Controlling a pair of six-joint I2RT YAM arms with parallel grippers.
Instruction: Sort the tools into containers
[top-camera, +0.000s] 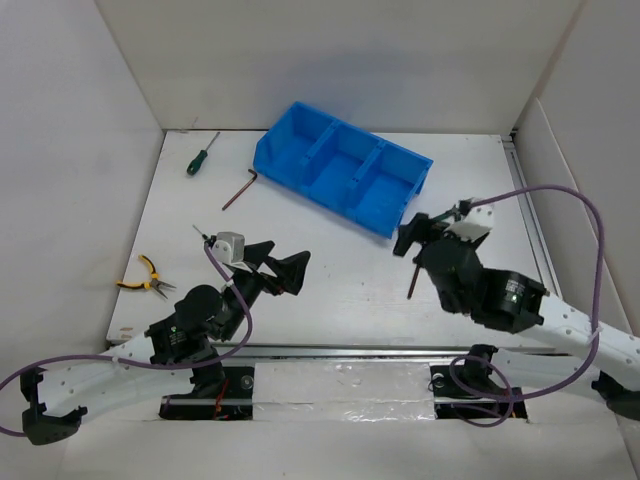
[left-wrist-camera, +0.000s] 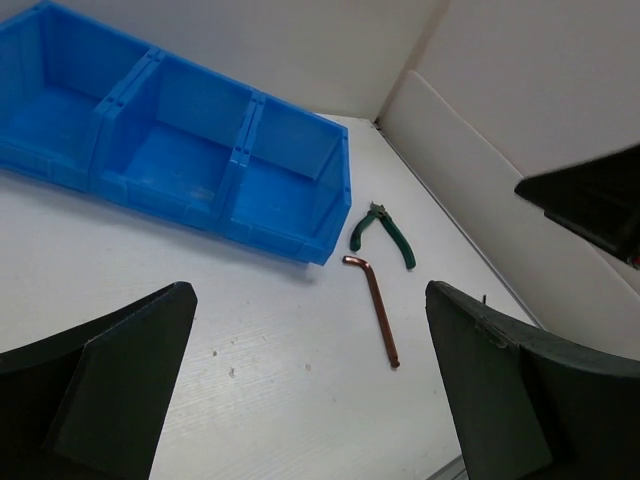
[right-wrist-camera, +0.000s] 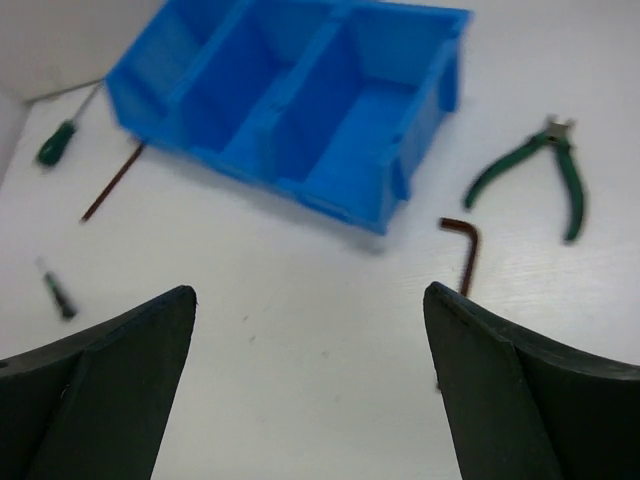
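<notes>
Three compartments divide the bright blue rectangular plastic bin (top-camera: 340, 165), which sits slanted on the far middle of the white table (top-camera: 330, 280). Every tool in view lies on the table outside it.

To the far left, a green-handled screwdriver (top-camera: 200, 158) lies well apart from the bin. A rusty-brown L-shaped hex key (top-camera: 238, 190) rests between that screwdriver and the bin's left end. Near the left edge of the table lie the yellow-handled pliers (top-camera: 146, 279). A small dark screwdriver (right-wrist-camera: 55, 296) lies just beyond the left arm's wrist, partly hidden by it in the top view.

On the right, the green-handled pliers (right-wrist-camera: 552, 142) lie just off the bin's right end, their handles spread. A second brown L-shaped hex key (left-wrist-camera: 377, 305) lies close on the near side of them. In the top view the right arm covers most of both.

The left gripper (top-camera: 285, 262) hangs over the near-left part of the table with its fingers (left-wrist-camera: 120, 370) spread wide and nothing between them — its wrist camera looks toward the bin and the right-hand tools. The right gripper (top-camera: 412, 236) hangs just off the bin's near-right corner, its jaws likewise parted — only bare table shows between its fingers (right-wrist-camera: 500, 390).
</notes>
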